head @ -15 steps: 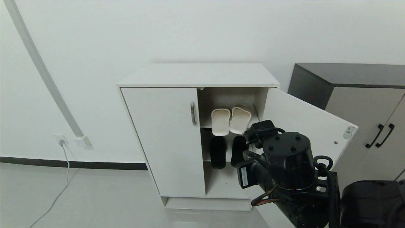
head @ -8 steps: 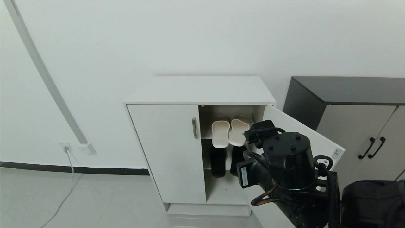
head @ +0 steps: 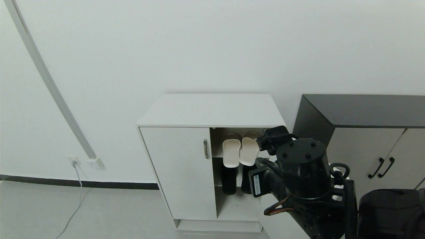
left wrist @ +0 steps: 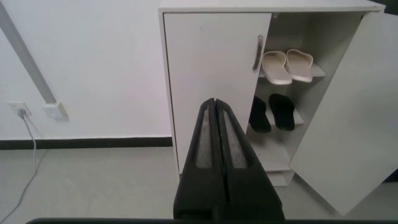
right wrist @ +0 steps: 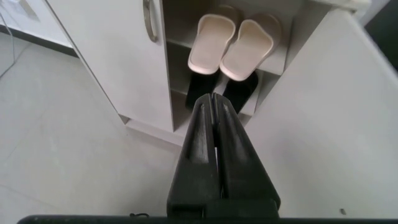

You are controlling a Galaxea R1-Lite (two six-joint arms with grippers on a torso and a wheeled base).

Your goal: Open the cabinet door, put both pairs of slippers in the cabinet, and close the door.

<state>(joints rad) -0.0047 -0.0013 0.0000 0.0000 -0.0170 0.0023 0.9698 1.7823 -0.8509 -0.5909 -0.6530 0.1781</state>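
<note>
Straight ahead of the right gripper (right wrist: 214,99), past its tips, the cabinet (head: 212,111) stands with its right door (right wrist: 323,118) swung out. The door's inner face runs close alongside that gripper. Both pairs are already inside. The cream slippers (right wrist: 210,42) lie side by side on the upper shelf, their near ends hanging over its front edge. The black slippers (left wrist: 283,112) sit on the shelf below, farther from the gripper.

So the step in hand looks like the last one, shutting the door. The right gripper's fingers are pressed together, holding nothing. The left gripper (left wrist: 215,102) is likewise closed and empty, held well back and facing the closed left door (left wrist: 211,56) with its metal handle (head: 206,148).

The next move probably calls for rounding the door's free edge to its outer face, then pushing it along its arc until it sits flush. The overhanging cream pair may foul the door.
</note>
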